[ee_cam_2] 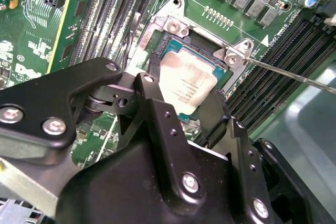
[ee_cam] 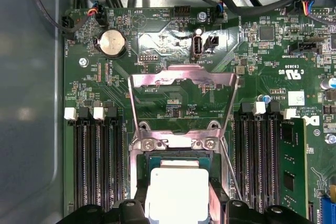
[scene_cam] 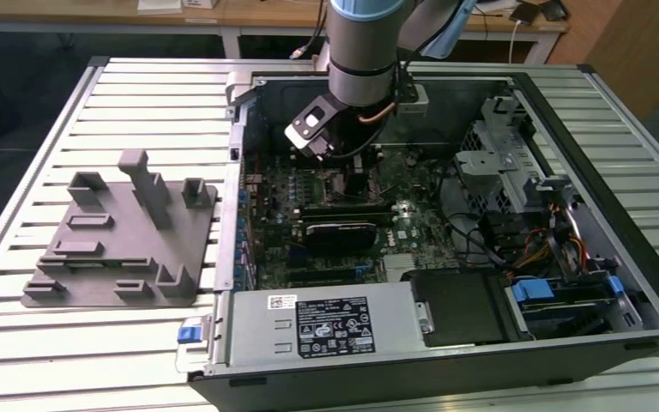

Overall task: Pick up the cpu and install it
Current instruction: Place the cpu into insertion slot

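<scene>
Two black fingers point(ee_cam_2: 148, 88) of the gripper point(ee_cam_2: 184, 103) pinch the shiny square cpu point(ee_cam_2: 186, 80), faint grey print on top, over the open socket point(ee_cam_2: 173, 24) on the green board point(ee_cam: 94, 93), far inside the case point(scene_cam: 479, 369).

This looks like a robotics lab or test workshop. In the exterior view a slatted metal bench point(scene_cam: 135, 103) carries an opened computer case point(scene_cam: 421, 378) and a grey fixture tray point(scene_cam: 112, 268) at left. A robot arm point(scene_cam: 364, 43) reaches down top centre, and wooden desks point(scene_cam: 250, 13) line the top edge.
</scene>
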Robot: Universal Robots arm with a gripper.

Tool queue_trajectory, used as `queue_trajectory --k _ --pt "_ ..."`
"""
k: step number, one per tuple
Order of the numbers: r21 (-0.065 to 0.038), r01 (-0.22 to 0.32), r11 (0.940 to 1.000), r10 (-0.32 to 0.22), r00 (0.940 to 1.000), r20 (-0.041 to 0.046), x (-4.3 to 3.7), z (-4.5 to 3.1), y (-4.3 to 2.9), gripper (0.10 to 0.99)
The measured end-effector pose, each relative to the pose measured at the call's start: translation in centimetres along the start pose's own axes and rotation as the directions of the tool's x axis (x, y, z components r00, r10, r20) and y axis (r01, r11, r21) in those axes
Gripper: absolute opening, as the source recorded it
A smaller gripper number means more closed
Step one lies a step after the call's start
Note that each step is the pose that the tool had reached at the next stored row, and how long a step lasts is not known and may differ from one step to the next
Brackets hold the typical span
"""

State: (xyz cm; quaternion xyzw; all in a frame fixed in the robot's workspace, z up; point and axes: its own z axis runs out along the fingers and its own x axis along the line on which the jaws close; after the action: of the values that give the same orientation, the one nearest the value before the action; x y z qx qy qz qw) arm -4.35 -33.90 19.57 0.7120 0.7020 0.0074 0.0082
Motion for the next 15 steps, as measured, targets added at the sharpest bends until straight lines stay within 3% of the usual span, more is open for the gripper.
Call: queue_trajectory --k 15 --pt "0.000 0.011 0.9999 -0.011 0.9999 -0.0002 0.00 0.26 0.25 0.529"
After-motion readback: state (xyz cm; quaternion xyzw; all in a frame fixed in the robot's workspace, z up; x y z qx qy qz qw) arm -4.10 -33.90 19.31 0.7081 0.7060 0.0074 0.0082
